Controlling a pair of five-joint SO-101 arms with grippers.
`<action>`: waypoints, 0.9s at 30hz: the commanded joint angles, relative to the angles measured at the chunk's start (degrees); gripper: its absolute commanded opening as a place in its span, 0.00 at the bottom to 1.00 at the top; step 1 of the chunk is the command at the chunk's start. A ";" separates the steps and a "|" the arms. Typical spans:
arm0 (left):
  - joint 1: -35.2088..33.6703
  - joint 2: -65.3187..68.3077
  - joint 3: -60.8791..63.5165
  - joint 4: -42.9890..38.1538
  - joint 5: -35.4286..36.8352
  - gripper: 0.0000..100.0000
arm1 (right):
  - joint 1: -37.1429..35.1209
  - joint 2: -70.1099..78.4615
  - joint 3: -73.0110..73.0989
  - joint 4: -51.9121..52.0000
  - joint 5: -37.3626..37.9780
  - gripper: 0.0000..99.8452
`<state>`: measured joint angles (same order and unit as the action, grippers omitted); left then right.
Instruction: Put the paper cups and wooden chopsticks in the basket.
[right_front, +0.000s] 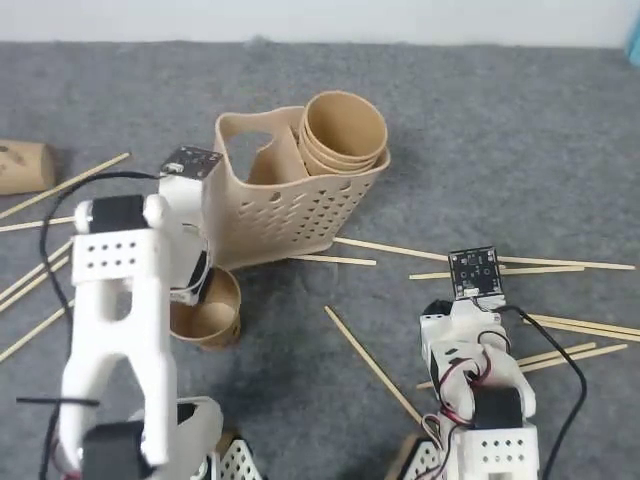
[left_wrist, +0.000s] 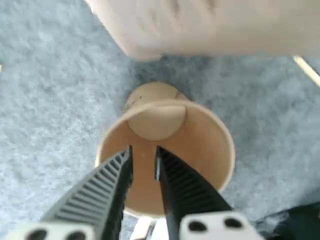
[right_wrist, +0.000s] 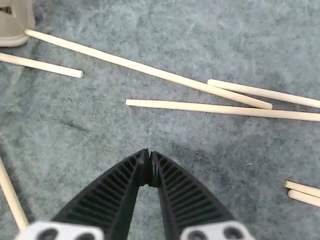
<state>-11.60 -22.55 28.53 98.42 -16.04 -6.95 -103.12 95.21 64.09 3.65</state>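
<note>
Sitting w/in basket (right_front: 290, 215): stacked paper cups (right_front: 343, 135).

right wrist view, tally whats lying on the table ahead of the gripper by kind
wooden chopsticks: 7 (several run off the picture's edge)
basket: 1 (one corner of it)
total: 8
</note>
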 joint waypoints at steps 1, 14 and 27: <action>-0.79 -4.75 0.40 2.20 -2.90 0.07 | -0.48 -0.92 0.18 -0.04 0.97 0.01; -12.66 -5.27 -3.30 2.11 -3.87 0.07 | -0.48 -0.92 0.18 -0.04 0.97 0.01; -20.75 -5.36 -3.21 2.11 -12.66 0.16 | -0.57 -0.92 0.18 -0.04 2.64 0.01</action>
<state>-31.91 -25.71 26.86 98.68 -27.74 -6.95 -103.12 95.21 64.09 4.79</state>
